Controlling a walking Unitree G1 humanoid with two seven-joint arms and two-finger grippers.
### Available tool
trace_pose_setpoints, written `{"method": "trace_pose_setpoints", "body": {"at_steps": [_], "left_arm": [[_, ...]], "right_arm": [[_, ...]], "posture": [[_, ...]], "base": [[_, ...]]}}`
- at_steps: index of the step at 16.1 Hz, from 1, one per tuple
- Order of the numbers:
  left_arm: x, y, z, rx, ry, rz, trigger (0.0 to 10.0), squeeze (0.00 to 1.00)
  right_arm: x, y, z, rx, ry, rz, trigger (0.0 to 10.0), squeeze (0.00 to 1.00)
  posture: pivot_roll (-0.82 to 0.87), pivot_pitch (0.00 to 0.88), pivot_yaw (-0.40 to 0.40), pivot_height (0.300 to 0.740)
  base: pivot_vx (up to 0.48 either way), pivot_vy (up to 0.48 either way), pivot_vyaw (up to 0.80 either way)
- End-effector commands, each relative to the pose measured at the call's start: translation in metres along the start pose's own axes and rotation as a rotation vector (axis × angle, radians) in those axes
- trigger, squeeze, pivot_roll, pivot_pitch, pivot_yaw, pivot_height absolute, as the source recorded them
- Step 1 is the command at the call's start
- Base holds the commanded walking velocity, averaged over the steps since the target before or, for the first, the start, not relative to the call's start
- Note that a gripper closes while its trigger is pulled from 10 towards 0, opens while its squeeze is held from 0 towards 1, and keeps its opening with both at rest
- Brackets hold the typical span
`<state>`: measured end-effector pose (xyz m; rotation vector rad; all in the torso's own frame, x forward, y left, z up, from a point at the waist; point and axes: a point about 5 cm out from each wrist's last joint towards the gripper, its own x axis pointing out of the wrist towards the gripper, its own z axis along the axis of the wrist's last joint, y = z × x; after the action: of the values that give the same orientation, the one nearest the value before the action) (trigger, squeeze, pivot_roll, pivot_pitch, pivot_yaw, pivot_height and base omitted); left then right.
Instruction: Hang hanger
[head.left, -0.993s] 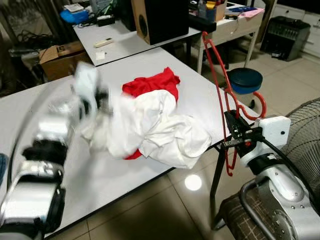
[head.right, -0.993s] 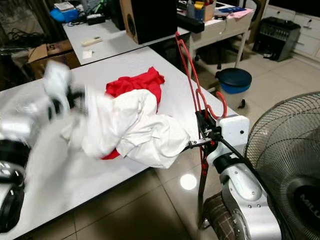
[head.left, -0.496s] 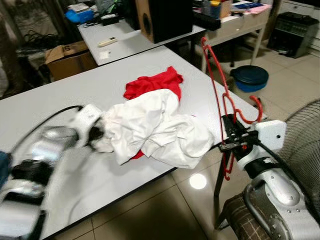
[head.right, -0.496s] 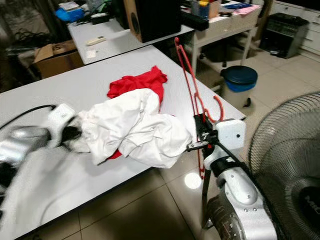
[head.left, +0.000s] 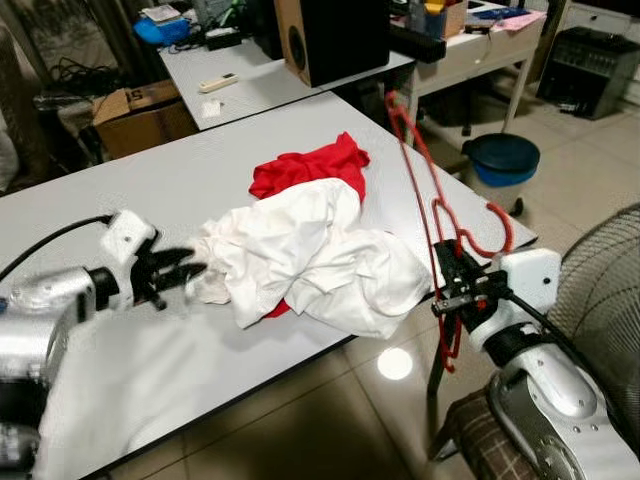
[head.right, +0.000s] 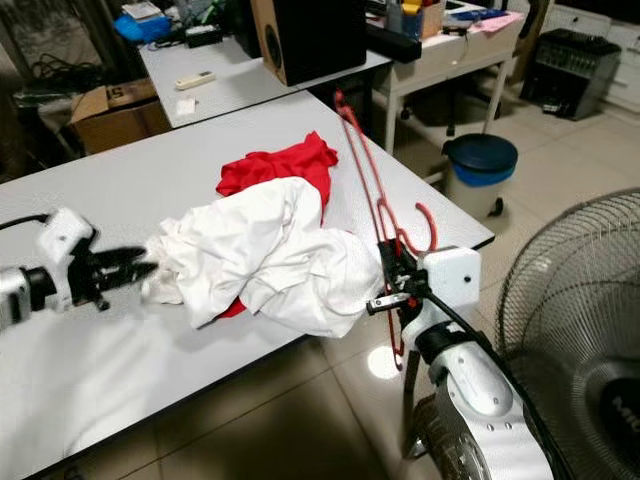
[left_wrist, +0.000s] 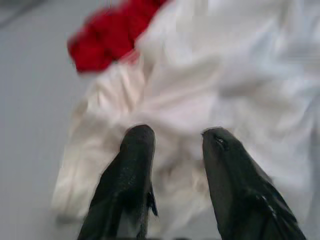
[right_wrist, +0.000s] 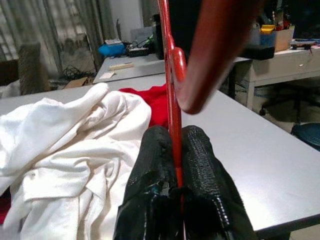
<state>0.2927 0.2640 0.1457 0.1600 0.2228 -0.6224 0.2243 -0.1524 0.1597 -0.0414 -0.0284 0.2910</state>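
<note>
A red hanger stands upright beside the white table's right edge, its hook curling near my right gripper, which is shut on the hanger's thin bar. A crumpled white garment lies in the middle of the table, on top of a red cloth. My left gripper reaches over the table, open, its fingers right at the white garment's left edge, with nothing held between them.
A second table behind carries a black speaker and small items. A cardboard box sits far left. A bin with a blue liner and a floor fan stand to the right, on tiled floor.
My left arm has swung down from above the pile and now stretches low over the table toward the garment's left edge. The right gripper with the hanger has shifted slightly towards the table.
</note>
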Motion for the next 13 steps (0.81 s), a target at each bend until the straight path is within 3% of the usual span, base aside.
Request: {"method": "trace_pose_setpoints", "body": {"at_steps": [1, 2, 4, 6, 11, 13], "left_arm": [[-0.008, -0.003, 0.013, -0.001, -0.117, 0.096, 10.0, 0.00], [-0.013, -0.016, 0.016, -0.014, -0.183, 0.146, 10.0, 0.00], [-0.014, -0.023, 0.016, -0.017, -0.193, 0.146, 10.0, 0.00], [-0.009, -0.053, -0.008, -0.037, -0.133, 0.178, 10.0, 0.00], [0.014, -0.073, 0.001, -0.081, -0.160, 0.208, 10.0, 0.00], [0.022, -0.079, 0.004, 0.013, -0.174, 0.233, 10.0, 0.00]], "right_arm": [[0.004, 0.006, 0.001, 0.003, 0.001, 0.046, 10.0, 0.00], [0.006, 0.008, -0.001, -0.007, 0.011, 0.047, 10.0, 0.00], [0.007, 0.006, -0.002, -0.014, 0.016, 0.036, 10.0, 0.00], [0.005, 0.017, -0.016, -0.013, 0.054, 0.004, 10.0, 0.00], [-0.003, 0.013, -0.020, -0.036, 0.061, -0.075, 10.0, 0.00], [-0.011, 0.009, -0.018, 0.013, 0.053, -0.095, 10.0, 0.00]], "posture": [[-0.06, 0.000, 0.079, 0.740], [-0.04, 0.000, 0.059, 0.740], [-0.04, 0.000, 0.052, 0.740], [-0.03, 0.000, 0.046, 0.740], [-0.09, 0.000, 0.083, 0.740], [-0.12, 0.000, 0.101, 0.740]], "base": [[0.000, 0.000, 0.00], [0.000, 0.296, 0.00], [0.000, 0.309, 0.00], [0.000, 0.388, 0.00], [0.000, 0.354, 0.00], [0.000, -0.240, 0.00]]}}
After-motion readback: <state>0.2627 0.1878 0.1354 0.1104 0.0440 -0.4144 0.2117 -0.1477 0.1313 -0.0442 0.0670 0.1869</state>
